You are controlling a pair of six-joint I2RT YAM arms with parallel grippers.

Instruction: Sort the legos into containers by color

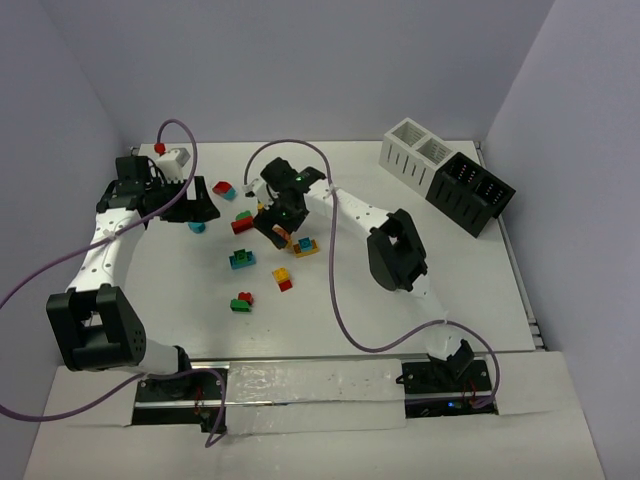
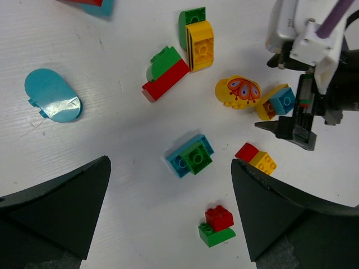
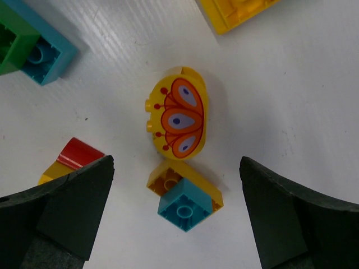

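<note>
The legos lie scattered mid-table. In the left wrist view I see a teal-and-green pair (image 2: 190, 156), a red-on-green pair (image 2: 217, 225), a red-and-yellow pair (image 2: 256, 158), a green-and-red pair (image 2: 165, 73), a green-and-yellow pair (image 2: 196, 38) and a flat teal piece (image 2: 52, 95). My left gripper (image 2: 170, 185) hovers open above them, holding nothing. My right gripper (image 3: 176, 168) is open over a teal-on-yellow pair (image 3: 185, 196), just below a yellow butterfly brick (image 3: 179, 115). The containers, white bins (image 1: 418, 150) and black bins (image 1: 471, 192), stand at the back right.
A white camera housing sits on my left gripper (image 1: 195, 205). A red-and-teal brick (image 1: 224, 189) lies near it. My right gripper (image 1: 280, 228) hangs close beside the left one. Purple cables loop over both arms.
</note>
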